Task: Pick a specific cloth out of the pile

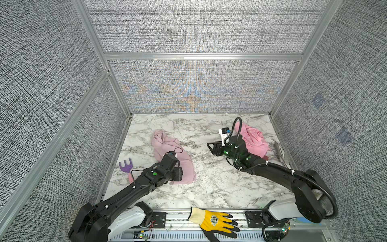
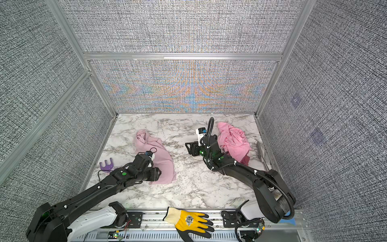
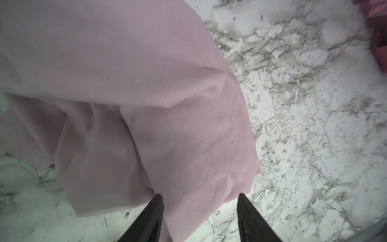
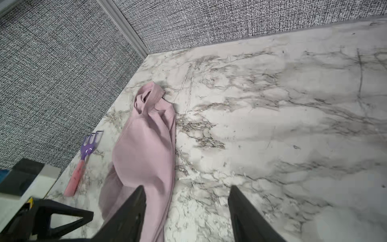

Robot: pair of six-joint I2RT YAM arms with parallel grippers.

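Cloth: pale mauve-pink cloth (image 1: 174,159) lying rumpled on the counter's (image 1: 209,188) left half, well apart from the pile.
Pile: bright pink and dark rose cloths (image 1: 254,139) bunched near the far right corner.
Left end effector (image 3: 200,218): fingers parted, straddling the cloth's near edge, not clamped.
Right end effector (image 4: 186,209): fingers parted, empty, above bare counter.
Near left edge: purple toy rake (image 1: 127,168).

Even, bright light falls from above, with only soft, short shadows under the arms on the marble table (image 1: 209,188). In both top views the woven back wall (image 1: 199,92) shimmers with coloured moiré, and the frame bars look straight right to the edges. The left wrist view is blurred beyond the jaws; the right wrist view is sharper.
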